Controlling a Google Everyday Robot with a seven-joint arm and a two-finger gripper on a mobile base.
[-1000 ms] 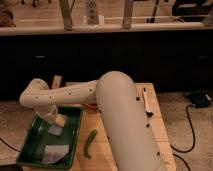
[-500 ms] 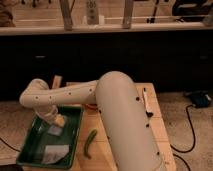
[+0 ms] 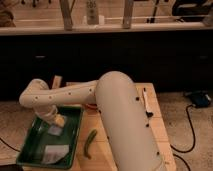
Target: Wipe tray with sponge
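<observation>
Nothing much had shifted since half a second before: my hand (image 3: 53,121) sat in the same spot, low in the far end of the tray (image 3: 36,146), with the sponge (image 3: 60,120) at its tip. I judged the arm was bent down that steeply so the sponge pressed flat on the tray floor for wiping. Whether my hand was clamped on the sponge or only resting against it, I could not tell. The tray lay at the near left corner of the surface (image 3: 159,117). A pale grey patch (image 3: 55,152) lay in the tray's near end, in the path of any stroke toward the near edge. A slim green pod (image 3: 90,143) lay outside, just beside the tray's right rim. My own upper arm covered the middle of the surface, and a small wooden block (image 3: 56,81) stood by the far left corner.
</observation>
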